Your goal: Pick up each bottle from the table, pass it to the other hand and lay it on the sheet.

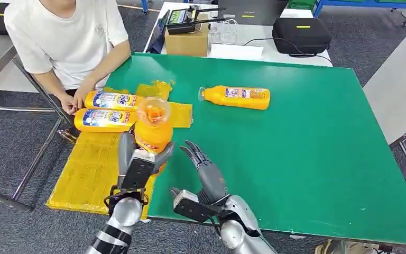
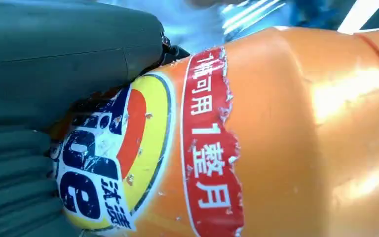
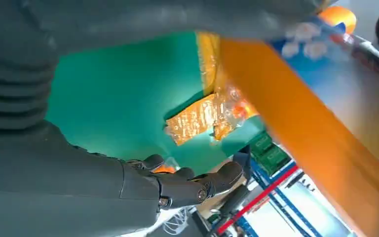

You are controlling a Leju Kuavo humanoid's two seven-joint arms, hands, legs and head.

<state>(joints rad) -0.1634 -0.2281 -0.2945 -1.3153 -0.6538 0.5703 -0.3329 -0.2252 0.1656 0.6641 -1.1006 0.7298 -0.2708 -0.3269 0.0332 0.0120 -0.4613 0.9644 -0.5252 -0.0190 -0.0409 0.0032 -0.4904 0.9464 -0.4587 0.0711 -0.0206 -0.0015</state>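
My left hand [image 1: 137,161] grips an orange bottle [image 1: 153,127] upright above the table's left edge; its blue, red and yellow label [image 2: 148,148] shows close up in the left wrist view. My right hand [image 1: 203,164] is open just to the right of that bottle, fingers spread and apart from it; the bottle's orange side [image 3: 306,123] passes close by it. Two orange bottles [image 1: 112,100] [image 1: 104,119] lie side by side on the yellow sheet [image 1: 90,169]. One more orange bottle [image 1: 238,97] lies on the green table [image 1: 306,159].
A person in a white shirt [image 1: 66,37] sits at the far left, hands beside the two lying bottles. Behind the green table stand a cardboard box [image 1: 186,41] and a black case [image 1: 300,34]. The table's right half is bare green.
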